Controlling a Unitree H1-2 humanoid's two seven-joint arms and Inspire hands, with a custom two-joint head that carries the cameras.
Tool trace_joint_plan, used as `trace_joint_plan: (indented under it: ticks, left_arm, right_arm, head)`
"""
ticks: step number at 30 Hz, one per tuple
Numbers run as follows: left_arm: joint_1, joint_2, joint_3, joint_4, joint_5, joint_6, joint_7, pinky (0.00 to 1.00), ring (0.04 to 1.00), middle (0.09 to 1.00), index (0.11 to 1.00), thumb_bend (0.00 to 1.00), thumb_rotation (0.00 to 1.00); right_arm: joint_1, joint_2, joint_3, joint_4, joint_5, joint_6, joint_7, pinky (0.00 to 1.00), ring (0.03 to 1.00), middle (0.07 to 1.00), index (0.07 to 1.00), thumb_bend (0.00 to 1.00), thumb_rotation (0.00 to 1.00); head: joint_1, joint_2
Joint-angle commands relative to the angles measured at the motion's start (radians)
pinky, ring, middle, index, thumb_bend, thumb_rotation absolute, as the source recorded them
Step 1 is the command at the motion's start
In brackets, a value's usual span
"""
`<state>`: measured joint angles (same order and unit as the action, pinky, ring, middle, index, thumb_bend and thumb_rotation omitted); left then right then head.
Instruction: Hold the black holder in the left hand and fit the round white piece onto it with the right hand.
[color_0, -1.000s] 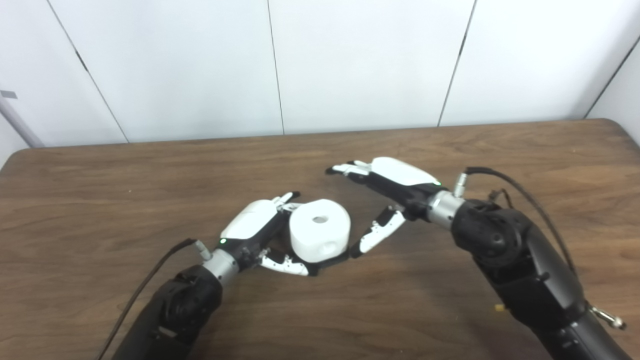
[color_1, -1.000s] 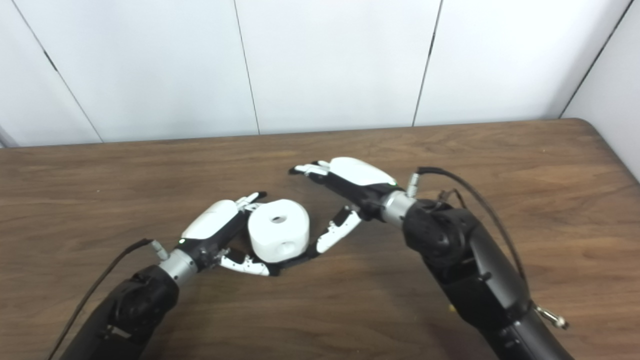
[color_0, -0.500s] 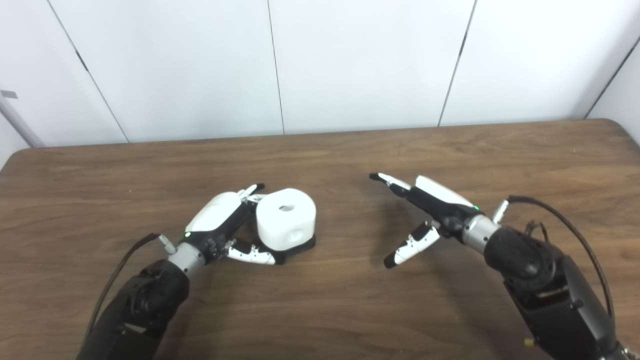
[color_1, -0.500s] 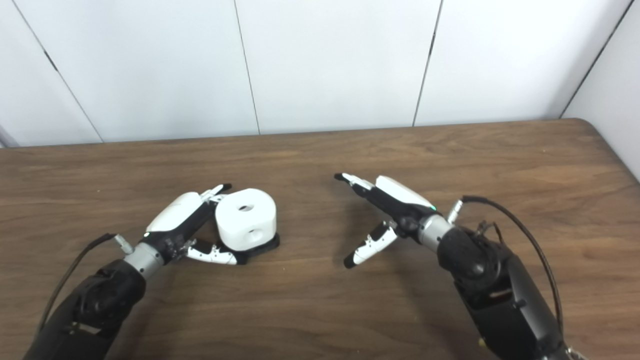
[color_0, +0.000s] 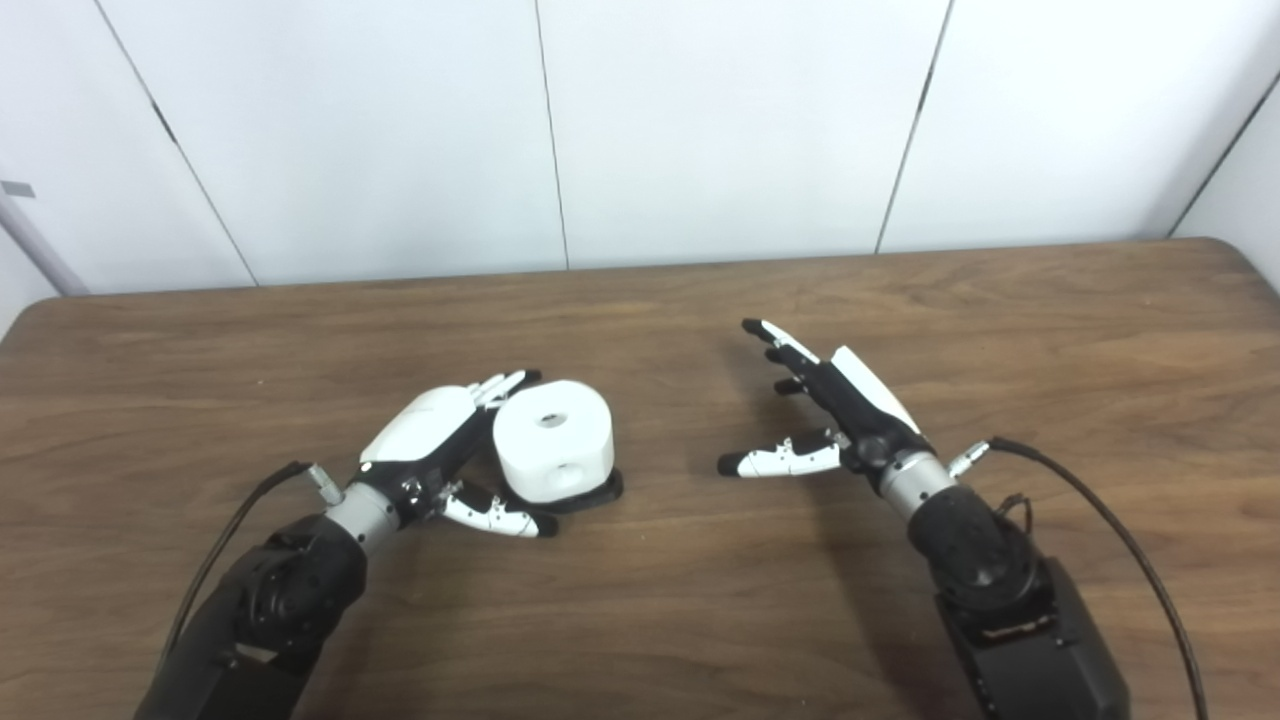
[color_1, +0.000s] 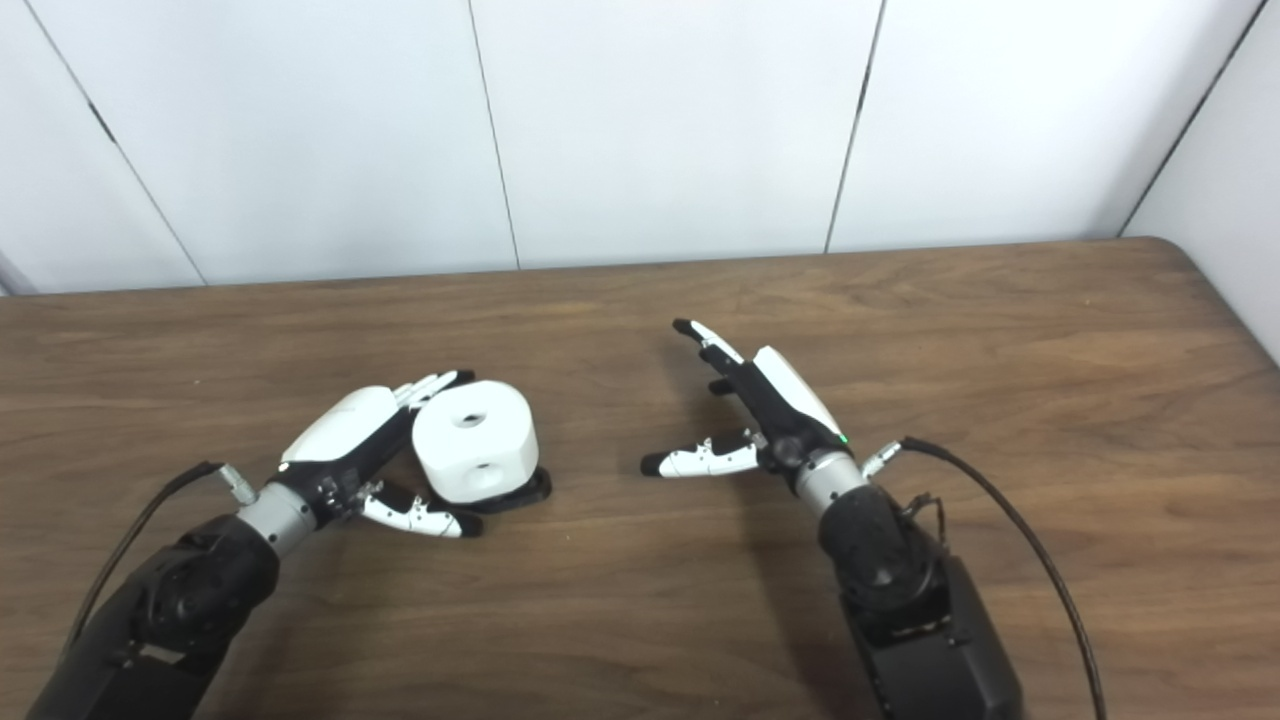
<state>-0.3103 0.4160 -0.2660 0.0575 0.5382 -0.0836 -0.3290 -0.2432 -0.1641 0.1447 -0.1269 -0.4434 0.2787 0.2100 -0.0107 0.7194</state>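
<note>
The round white piece (color_0: 553, 440), with a hole in its top, sits on the black holder (color_0: 598, 490), of which only the bottom edge shows. The pair rests on the wooden table (color_0: 640, 620), left of centre. My left hand (color_0: 430, 435) lies against the pair's left side, fingers stretched along the back of the white piece and thumb low in front, loosely cupped and not clamped. My right hand (color_0: 845, 410) hovers open well to the right of the pair. Its fingers are spread, its thumb points left, and it holds nothing.
White wall panels rise behind the table's far edge. A black cable (color_0: 1120, 540) trails from the right wrist, and another runs from the left wrist (color_0: 240, 530). Bare wood separates the two hands.
The left hand lowered the holder with the white piece down and leftward onto the table and loosened its fingers. The right hand drew back to the right, away from the piece, staying open.
</note>
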Motion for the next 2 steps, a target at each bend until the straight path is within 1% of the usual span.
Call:
trace_joint_plan:
  ticks: [1,2]
  left_arm:
    - [-0.024,0.026,0.010,-0.021,-0.014,-0.001,-0.008,1.00,1.000,1.000,1.000,1.00,0.32]
    - [-0.023,0.028,0.011,-0.021,-0.022,0.003,-0.018,1.00,1.000,1.000,1.000,1.00,0.34]
  right_arm:
    - [-0.039,0.024,-0.031,-0.028,0.027,-0.041,-0.060,0.88,0.954,0.969,0.918,0.59,0.17]
    - [-0.041,0.039,-0.040,-0.027,0.035,-0.042,-0.081,0.89,0.948,0.958,0.912,0.59,0.15]
  head:
    - [-0.001,0.000]
    - [-0.001,0.000]
